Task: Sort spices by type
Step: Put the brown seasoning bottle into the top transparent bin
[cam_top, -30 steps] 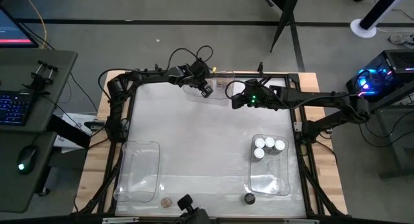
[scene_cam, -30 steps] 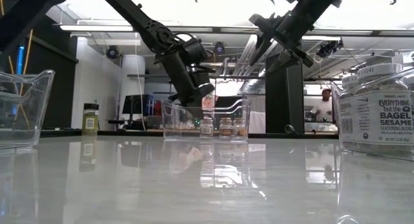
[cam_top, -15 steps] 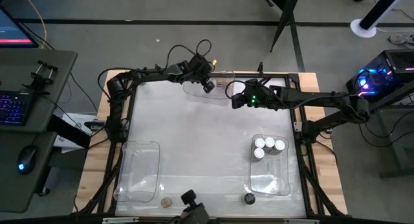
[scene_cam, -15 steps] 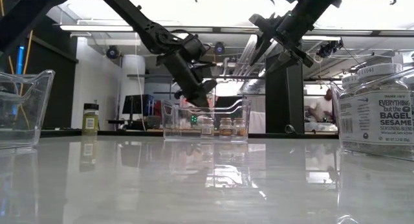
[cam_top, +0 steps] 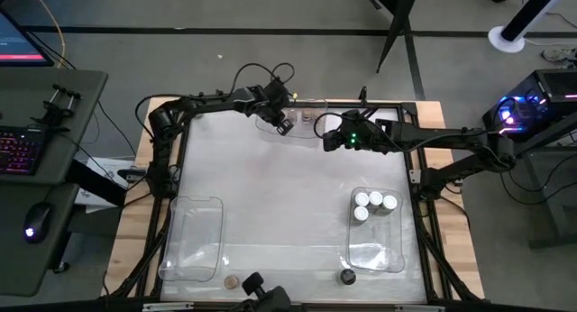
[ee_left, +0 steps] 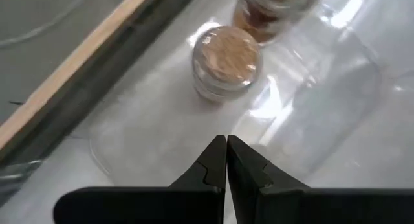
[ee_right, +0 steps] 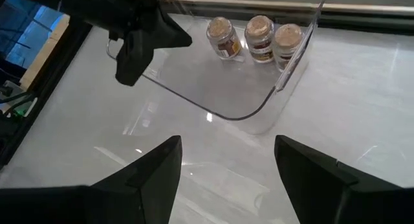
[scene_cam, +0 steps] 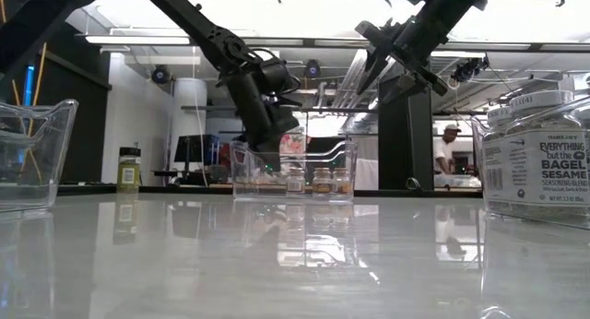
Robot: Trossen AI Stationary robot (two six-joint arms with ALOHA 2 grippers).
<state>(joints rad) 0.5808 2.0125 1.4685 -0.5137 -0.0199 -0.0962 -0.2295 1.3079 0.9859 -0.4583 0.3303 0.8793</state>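
Left fingers point(ee_left: 226, 160) clenched empty over the clear far bin point(ee_right: 259, 107), three tan-lidded spice jars point(ee_right: 259, 36) just beyond their tips; right fingers point(ee_right: 226, 169) released, hovering near that bin.

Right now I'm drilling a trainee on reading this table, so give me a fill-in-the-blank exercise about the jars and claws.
1. The far bin holds ___ tan-lidded jars.
2. The left claw is ___.
3. The right claw is ___.
4. The jars in the near right bin have ___ lids.

Missing words: three; shut; open; white
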